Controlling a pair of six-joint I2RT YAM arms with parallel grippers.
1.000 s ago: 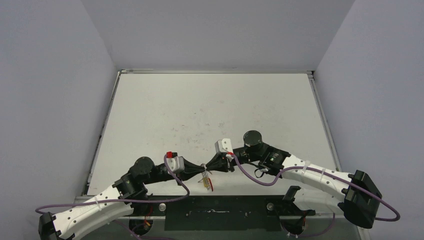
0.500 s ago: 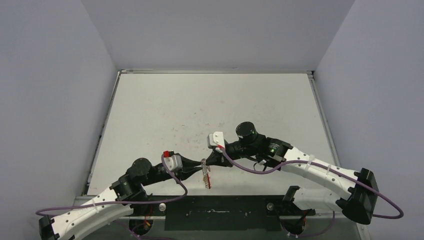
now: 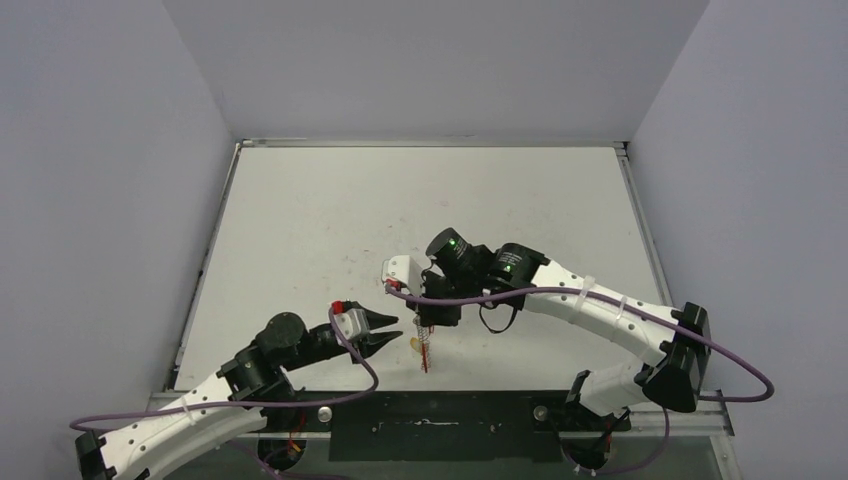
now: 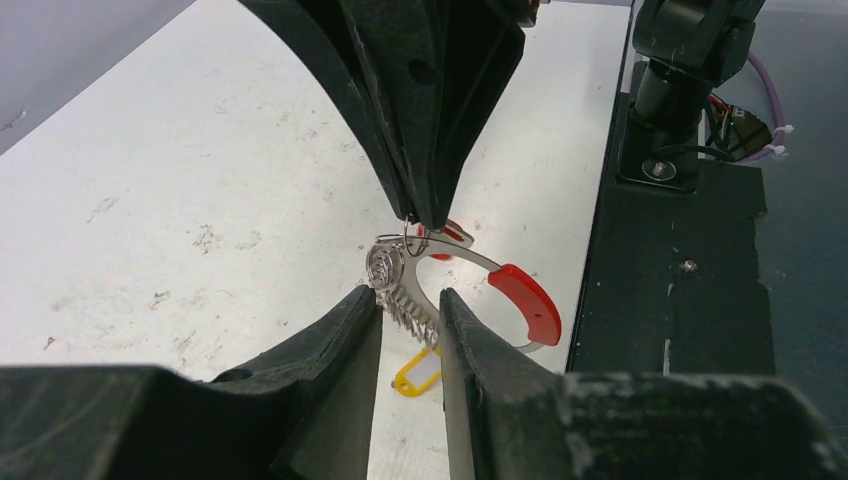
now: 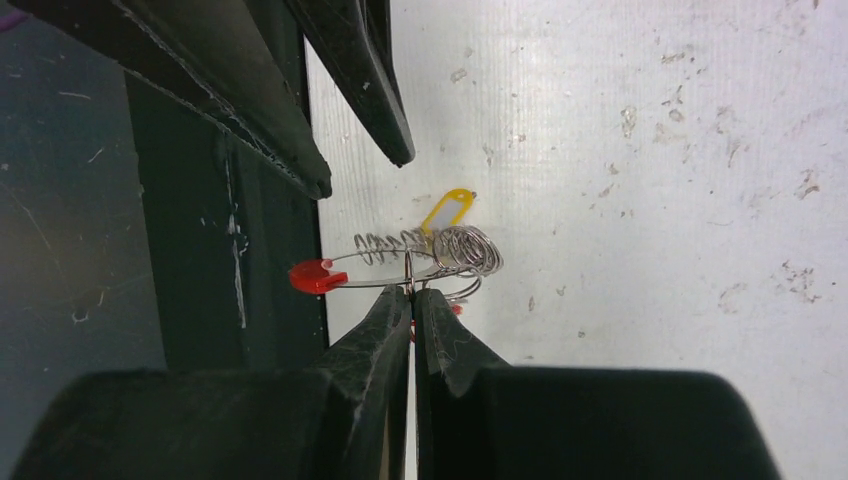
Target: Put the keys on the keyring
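Note:
The keyring is a silver wire loop with a coiled part and a red sleeve. It hangs from my right gripper, which points down and is shut on a thin wire of it. The yellow-headed key shows just under the coil, and I cannot tell whether it lies on the table. A small red piece sits behind the right fingertips. My left gripper is open and empty, its jaws a short way from the coil.
The black base strip runs along the table's near edge, right under the hanging ring. Grey walls close in the white table on the left, right and back. The right arm's cable loops beside its wrist.
The left gripper has let go of the keyring and opened. The right gripper has swung left to point down, carrying the ring with it.

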